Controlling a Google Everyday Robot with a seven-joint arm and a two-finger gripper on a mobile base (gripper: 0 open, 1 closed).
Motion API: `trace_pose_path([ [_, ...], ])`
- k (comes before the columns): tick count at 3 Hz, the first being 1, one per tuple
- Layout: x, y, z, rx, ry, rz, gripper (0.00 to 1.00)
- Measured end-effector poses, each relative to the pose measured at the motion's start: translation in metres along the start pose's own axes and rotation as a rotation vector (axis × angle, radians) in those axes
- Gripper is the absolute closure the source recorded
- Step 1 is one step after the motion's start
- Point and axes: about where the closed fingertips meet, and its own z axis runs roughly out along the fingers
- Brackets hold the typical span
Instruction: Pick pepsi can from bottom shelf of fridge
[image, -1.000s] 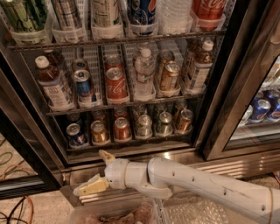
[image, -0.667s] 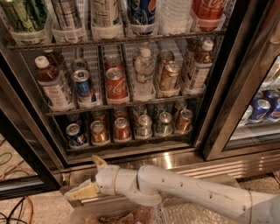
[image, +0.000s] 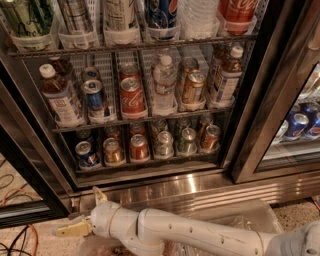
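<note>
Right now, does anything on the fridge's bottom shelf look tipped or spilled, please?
Nothing stands out: cans on the bottom shelf, including the pepsi can at left, stand upright. The open tool hangs below shelf level, outside the fridge.

One hand below six front-row cans

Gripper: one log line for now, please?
white two-finger gripper: open, low left, outside fridge | small blue pepsi can: leftmost, bottom wire shelf, untouched
</note>
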Motion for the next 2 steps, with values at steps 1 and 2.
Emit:
trace_pose_path([
  [1,0.0025,-0.0144,0.0009,0.071,0.013,0.003,0.00],
  [2,0.0026,-0.0147,0.0009,0.071,0.014,0.003,0.00],
])
